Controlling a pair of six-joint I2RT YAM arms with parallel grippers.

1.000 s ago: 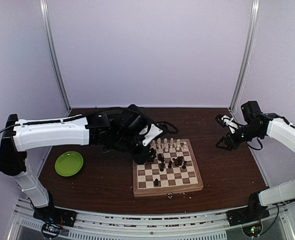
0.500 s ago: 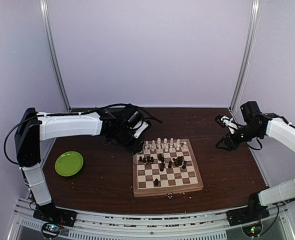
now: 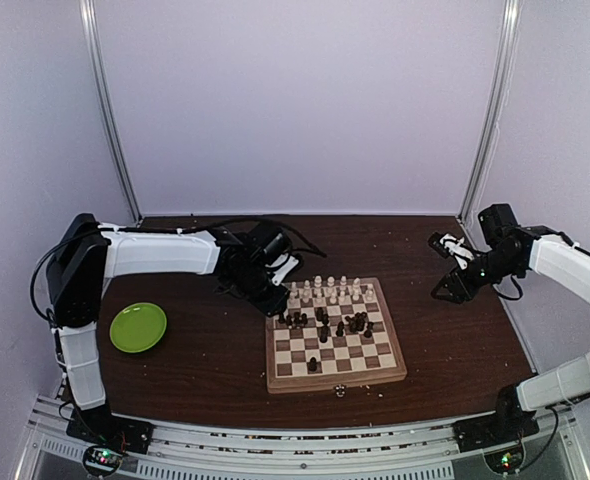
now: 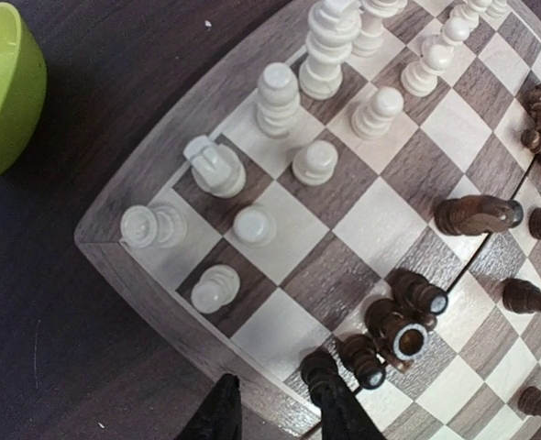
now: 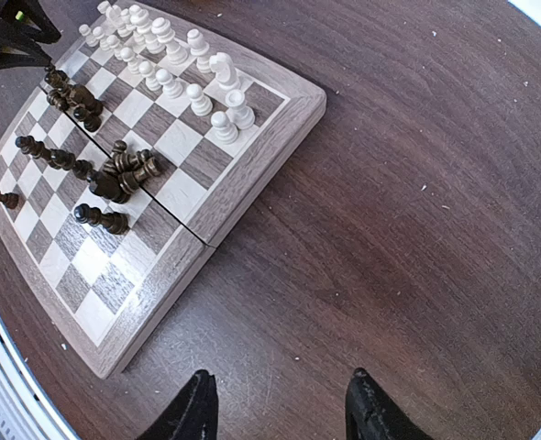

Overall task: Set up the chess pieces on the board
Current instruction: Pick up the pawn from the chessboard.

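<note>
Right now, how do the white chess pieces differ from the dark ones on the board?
Colour: the white pieces are cream, the dark pieces brown-black. Pose: the white pieces stand upright; several dark pieces lie on their sides. Arrangement: the white pieces form two rows along one edge, the dark pieces clump loosely around the middle. Both sets share the same board.

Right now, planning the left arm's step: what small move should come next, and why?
Probably ease the left gripper, jaws apart, toward the nearest toppled dark brown chess pieces and close on one. They lie heaped on the checkered wooden chessboard, while the cream-white chess pieces already stand in rows.
</note>
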